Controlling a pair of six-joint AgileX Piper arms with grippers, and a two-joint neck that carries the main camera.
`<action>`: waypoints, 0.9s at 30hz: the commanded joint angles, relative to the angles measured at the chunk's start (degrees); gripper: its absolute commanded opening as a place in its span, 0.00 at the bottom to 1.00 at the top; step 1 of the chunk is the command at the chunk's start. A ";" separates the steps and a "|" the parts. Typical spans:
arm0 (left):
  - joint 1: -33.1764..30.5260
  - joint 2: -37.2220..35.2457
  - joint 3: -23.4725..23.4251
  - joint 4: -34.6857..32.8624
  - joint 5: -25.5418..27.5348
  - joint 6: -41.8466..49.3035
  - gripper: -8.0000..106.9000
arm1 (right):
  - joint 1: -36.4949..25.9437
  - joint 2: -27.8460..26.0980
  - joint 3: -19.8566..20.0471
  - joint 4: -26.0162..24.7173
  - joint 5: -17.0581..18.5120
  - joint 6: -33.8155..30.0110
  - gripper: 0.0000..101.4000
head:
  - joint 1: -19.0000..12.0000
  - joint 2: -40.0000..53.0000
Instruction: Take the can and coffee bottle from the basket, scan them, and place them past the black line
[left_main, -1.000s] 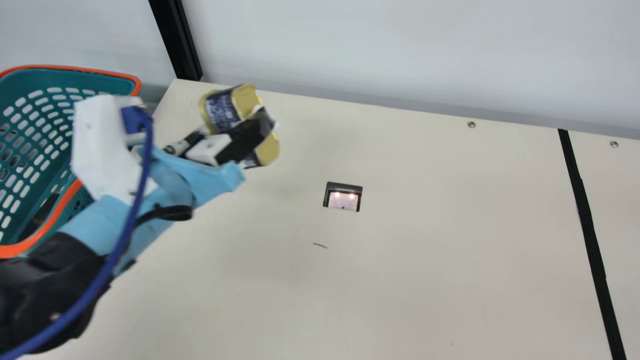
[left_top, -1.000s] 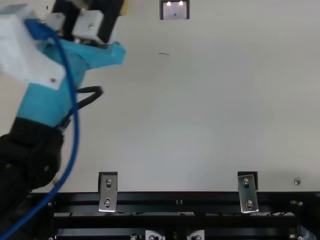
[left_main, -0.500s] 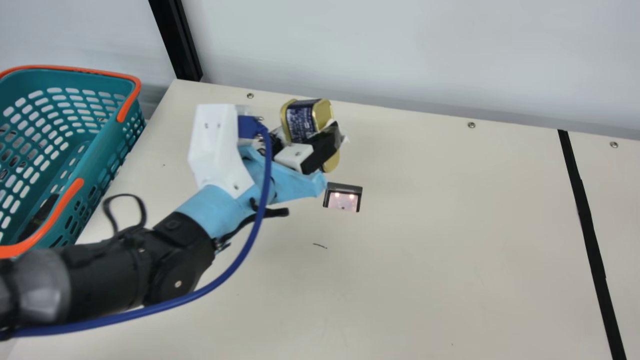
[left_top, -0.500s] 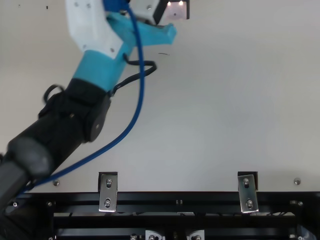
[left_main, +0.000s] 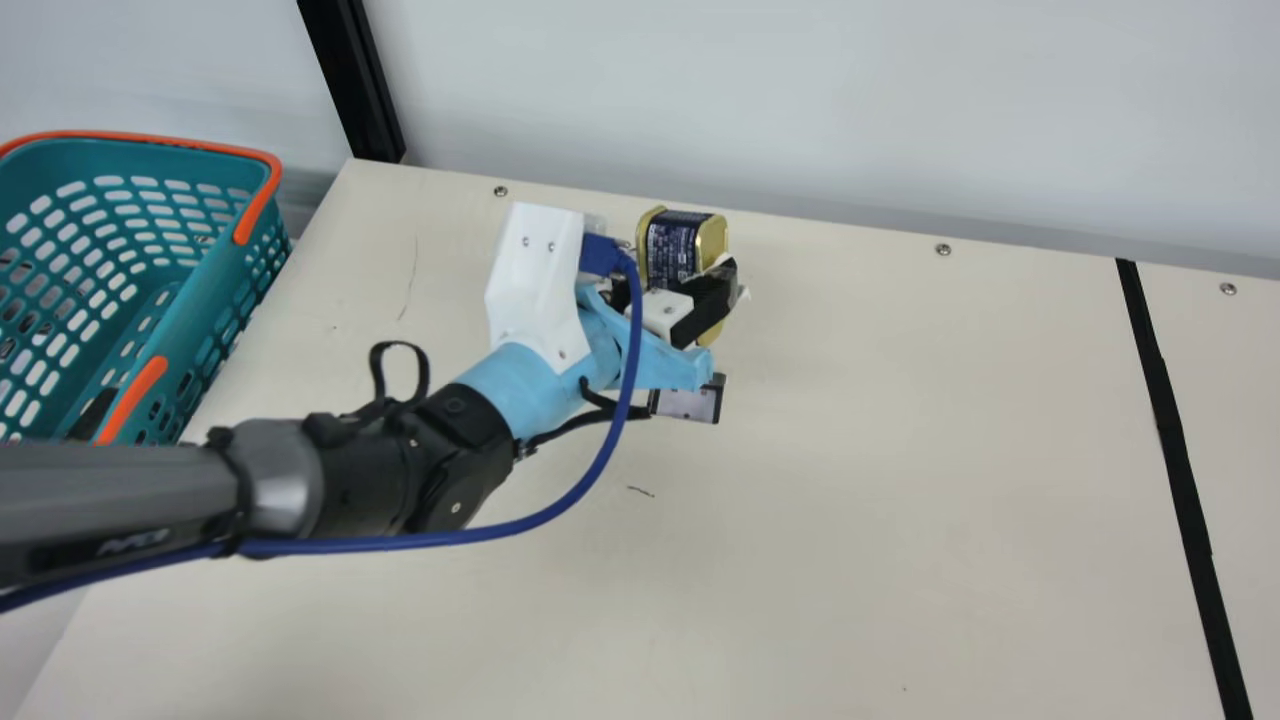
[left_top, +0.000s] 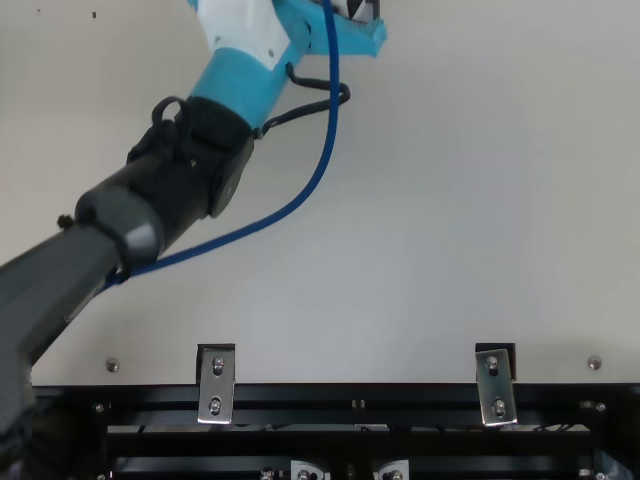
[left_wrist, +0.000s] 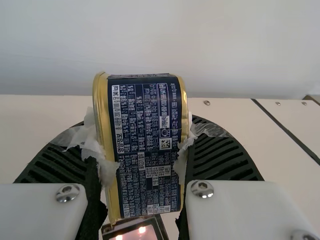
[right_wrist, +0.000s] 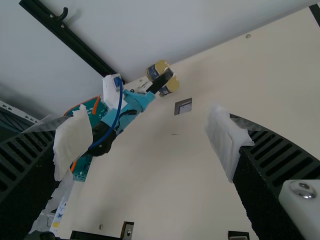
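Observation:
In the main view my left gripper (left_main: 700, 290) is shut on the gold-rimmed, dark-labelled can (left_main: 672, 247), holding it above the table beside the scanner (left_main: 688, 402), which the gripper partly covers. The left wrist view has the can (left_wrist: 150, 150) squeezed between the taped fingers of my left gripper (left_wrist: 142, 155), its printed label facing the camera, with the lit scanner window (left_wrist: 137, 232) beyond it. My right gripper (right_wrist: 150, 150) stands open in the right wrist view, nothing between its fingers. The black line (left_main: 1180, 460) runs along the table's right side. I cannot make out a coffee bottle.
The teal basket (left_main: 210, 310) with orange handles stands at the left, a dark item (left_main: 92, 412) inside it. Behind the table (left_main: 900, 520) is a pale wall, with a black post (left_main: 350, 80) near its back left corner.
My left arm has swung right from beside the basket, carrying the can to the scanner; over the last half second it moved less. The grip on the can stays the same.

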 joint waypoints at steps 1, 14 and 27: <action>0.44 1.81 -1.55 1.90 0.06 -0.49 0.16 | 0.00 0.00 0.00 0.00 0.00 0.00 1.00 | -0.08 -0.19; 2.99 -3.60 -4.24 5.60 4.23 -1.85 0.16 | 0.00 0.00 0.00 0.00 0.00 0.00 1.00 | -0.08 -0.19; 5.84 -17.36 -9.80 9.58 32.72 2.78 0.16 | 0.00 0.00 0.00 0.00 0.00 0.00 1.00 | -0.08 -0.19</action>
